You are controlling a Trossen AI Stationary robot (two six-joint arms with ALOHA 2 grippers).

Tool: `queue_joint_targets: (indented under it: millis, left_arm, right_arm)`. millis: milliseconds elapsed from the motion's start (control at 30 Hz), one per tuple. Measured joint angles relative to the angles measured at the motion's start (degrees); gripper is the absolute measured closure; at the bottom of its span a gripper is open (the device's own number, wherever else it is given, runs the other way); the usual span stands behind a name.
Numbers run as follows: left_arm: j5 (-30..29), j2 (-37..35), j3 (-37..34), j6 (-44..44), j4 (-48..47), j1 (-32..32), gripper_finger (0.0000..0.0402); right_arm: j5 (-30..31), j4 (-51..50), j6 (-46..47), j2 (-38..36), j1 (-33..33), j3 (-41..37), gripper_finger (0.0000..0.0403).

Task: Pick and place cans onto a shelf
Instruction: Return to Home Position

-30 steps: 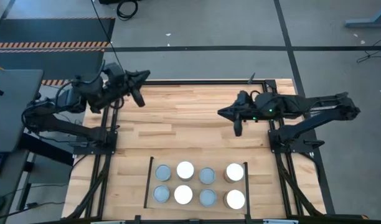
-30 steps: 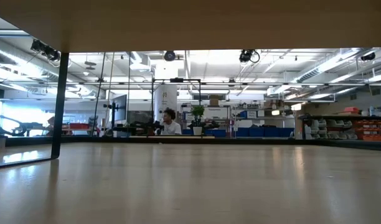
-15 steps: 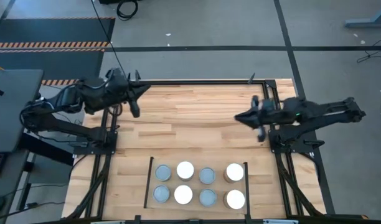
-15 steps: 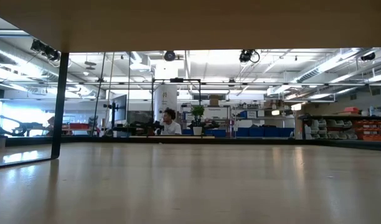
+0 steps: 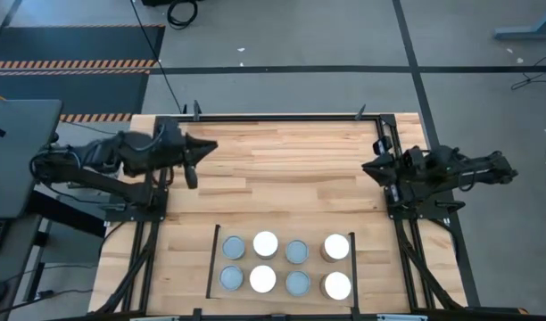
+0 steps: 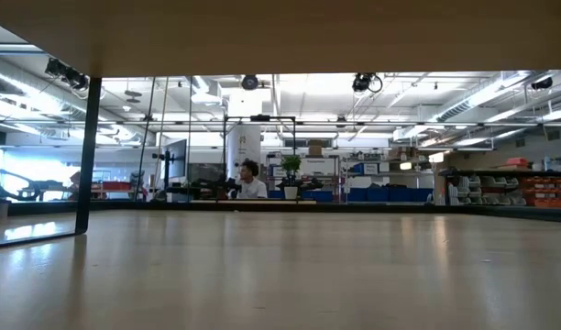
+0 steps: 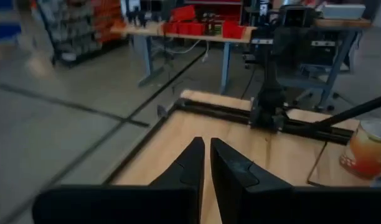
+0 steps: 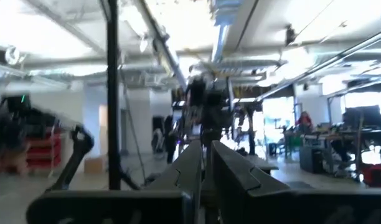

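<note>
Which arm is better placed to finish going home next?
The right, probably. The right claw sits folded back at the right edge of the wooden tabletop, by its base, while the left claw pokes out over it. Both look shut and empty; all eight cans stand on the shelf.

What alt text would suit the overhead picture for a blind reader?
Eight cans stand in two rows of four on the shelf on a wooden table. The left gripper and right gripper, both empty, hang at its opposite sides.
</note>
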Motion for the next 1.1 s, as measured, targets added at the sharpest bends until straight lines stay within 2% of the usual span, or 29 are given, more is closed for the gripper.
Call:
queue_joint_targets:
  millis: [133,233,367,500,600,700,800,900,933,1000,1067,1100]
  left_arm:
    - [-0.9,-7.4,-10.8,-4.2,3.3,-3.1,0.0369]
    - [-0.6,-13.4,-16.2,-1.2,6.7,-5.0,0.0370]
    - [-0.9,-20.6,-20.7,1.6,5.3,-5.6,0.0371]
    - [-2.8,-25.6,-26.3,-6.5,3.7,-5.6,0.0367]
    - [-3.7,-28.9,-33.6,-9.3,11.1,-5.6,0.0366]
    - [-1.9,-32.1,-41.9,-5.3,22.4,-5.6,0.0369]
    - [-1.5,-34.8,-48.6,-4.1,27.9,-5.6,0.0371]
    - [-3.3,-37.9,-53.1,-10.2,31.9,-5.6,0.0369]
    - [-3.3,-38.7,-54.3,-11.8,32.9,-5.5,0.0368]
    - [-1.6,-40.4,-56.7,-12.5,33.4,-5.7,0.0366]
    - [2.8,-41.8,-58.9,-10.3,34.8,-5.7,0.0366]
    - [5.4,-42.4,-60.1,-8.7,35.8,-5.7,0.0367]
  right_arm:
    - [1.4,5.8,0.6,-2.2,-0.3,-4.8,0.0359]
    - [1.5,5.7,-0.6,-4.9,-0.2,-6.8,0.0358]
    - [3.3,4.0,-1.5,-8.6,-0.2,-9.7,0.0357]
    - [3.3,0.2,3.8,-12.1,-0.2,-12.9,0.0358]
    - [1.5,-1.8,6.5,-16.0,0.1,-14.1,0.0358]
    - [0.7,-4.1,4.8,-19.2,0.9,-16.1,0.0357]
    - [2.5,-2.4,2.7,-18.8,1.1,-20.0,0.0357]
    - [5.9,-7.0,9.9,-19.0,0.6,-20.9,0.0359]
    - [5.0,-7.5,11.8,-19.0,0.3,-21.0,0.0359]
    - [-1.8,-7.7,13.1,-18.9,-0.2,-21.0,0.0359]
    - [-8.1,-7.5,13.1,-19.0,-0.7,-21.0,0.0358]
    - [-8.9,-7.5,13.0,-19.0,-0.8,-21.0,0.0357]
